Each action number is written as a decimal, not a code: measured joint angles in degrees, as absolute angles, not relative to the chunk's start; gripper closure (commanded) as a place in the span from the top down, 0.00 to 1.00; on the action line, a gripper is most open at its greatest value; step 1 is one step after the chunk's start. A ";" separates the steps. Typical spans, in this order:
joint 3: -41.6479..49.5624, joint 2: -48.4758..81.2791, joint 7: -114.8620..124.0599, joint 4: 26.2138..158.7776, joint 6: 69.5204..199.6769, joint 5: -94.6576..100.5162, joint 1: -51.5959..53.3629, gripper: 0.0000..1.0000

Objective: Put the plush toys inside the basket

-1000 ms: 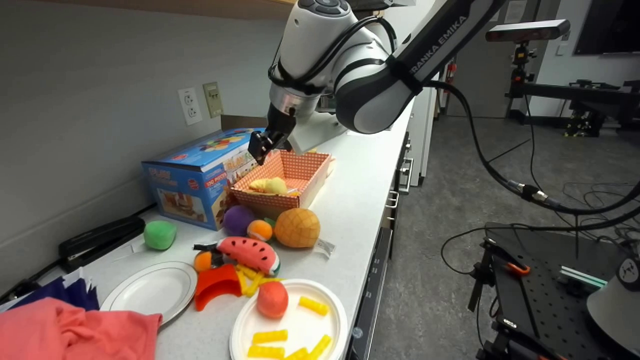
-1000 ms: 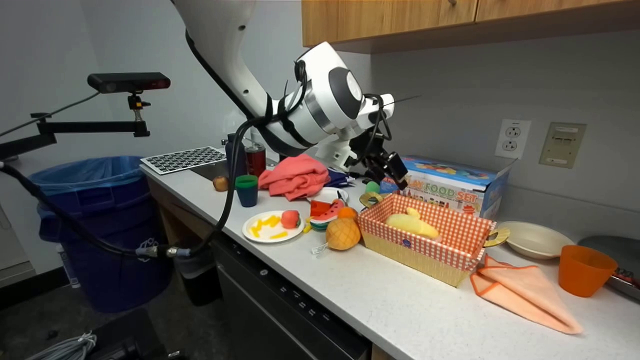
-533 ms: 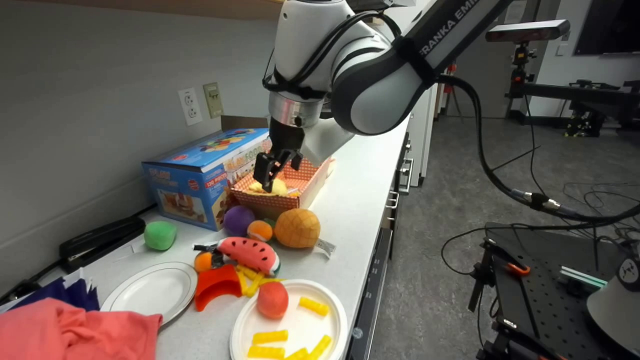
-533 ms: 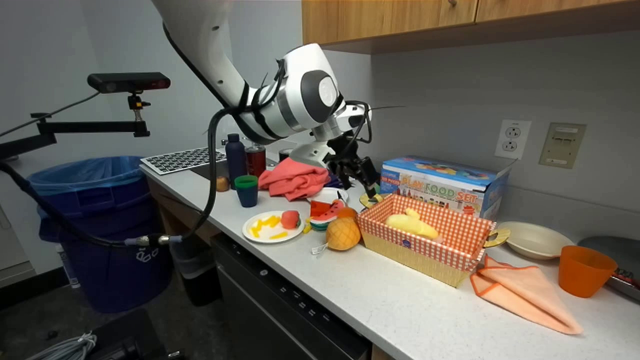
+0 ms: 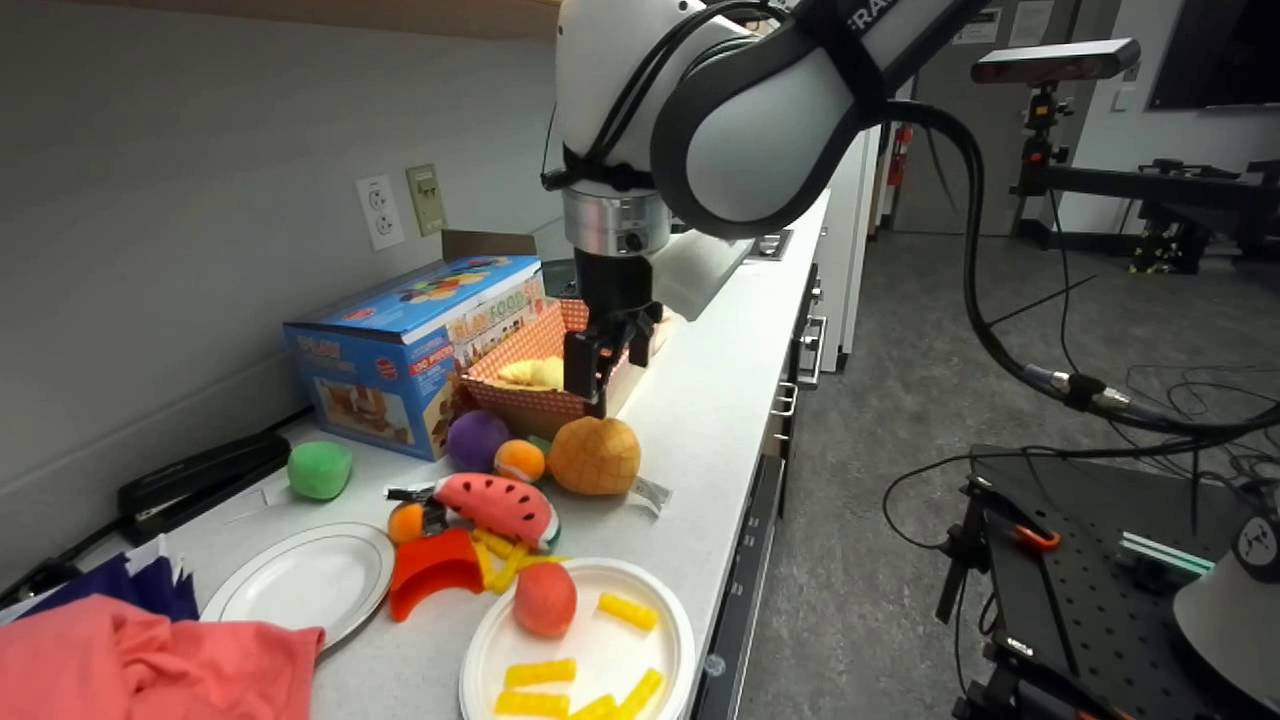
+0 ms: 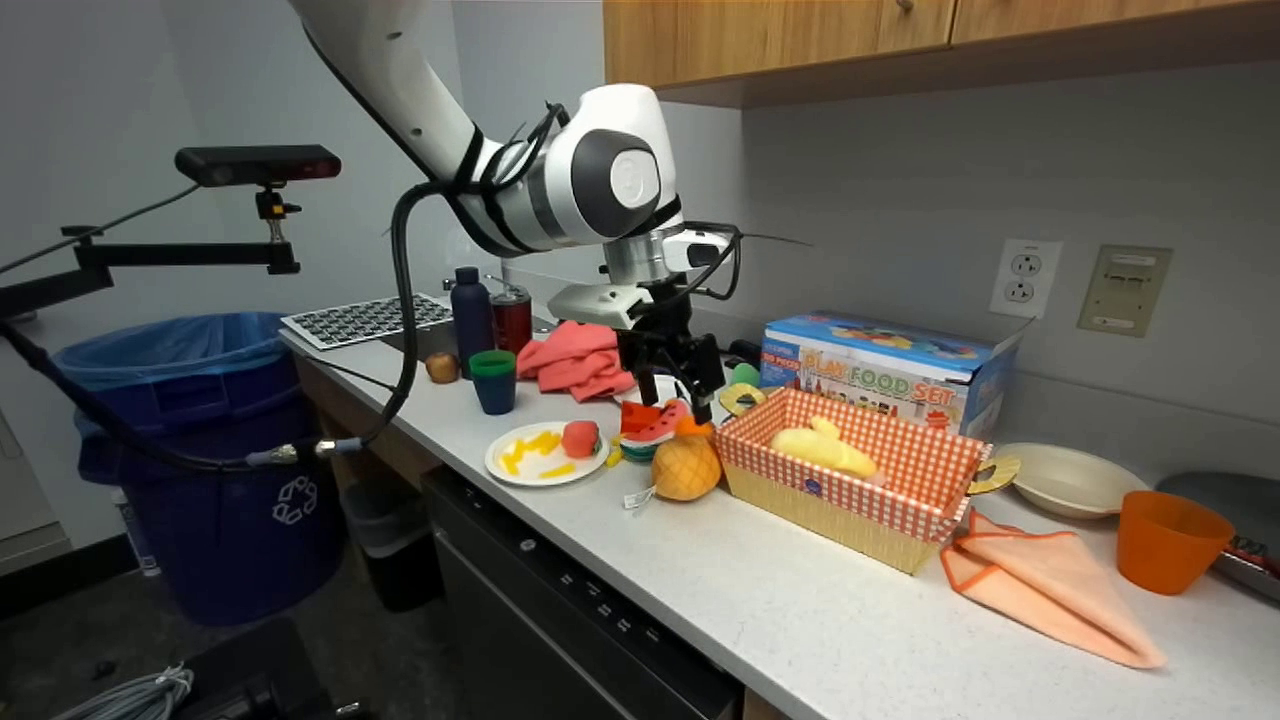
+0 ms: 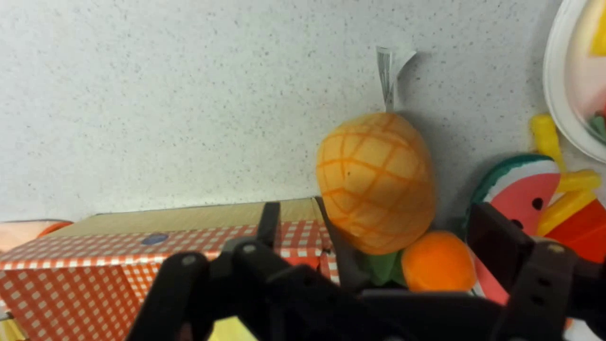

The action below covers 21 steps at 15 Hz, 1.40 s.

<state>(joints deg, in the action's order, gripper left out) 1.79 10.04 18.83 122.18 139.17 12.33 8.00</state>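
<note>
Red gingham lines your basket (image 6: 830, 517), and within it lies at least one yellow toy (image 6: 822, 450) of unclear kind, so you can judge the task begun but mostly undone. What is left lies on the counter (image 6: 790, 610) outside it. Take the pineapple plush (image 7: 376, 182) as the hub of a dial: in the wrist view the basket is just beside it at 8 o'clock, though you cannot tell whether they touch, and the orange toy (image 7: 438, 262) is close by at 5. Keep that hub in an exterior view and you find the purple toy (image 5: 477, 441) at 9 o'clock, the green toy (image 5: 320, 470) farther out at 9, and the watermelon slice (image 5: 500, 507) at 8. Between 6 and 7, a red fruit toy (image 5: 545, 600) rests on the white plate (image 5: 590, 640) among toy fries (image 5: 540, 673); you cannot be sure the fruit is plush, and the fries look too stiff to count. Your gripper (image 7: 381, 228) has its jaws spread, nothing between them, above the counter near the pineapple plush; that one is probably your next pickup, with the rest likely to follow singly.
</note>
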 measured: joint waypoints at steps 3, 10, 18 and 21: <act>1.78 10.68 17.15 122.13 139.18 10.47 7.21 1.00; 1.20 11.25 17.19 122.05 139.28 10.84 7.23 1.00; 1.39 19.13 17.14 118.39 143.18 10.81 7.01 0.73; 1.69 22.18 17.13 116.32 143.83 10.70 6.85 0.63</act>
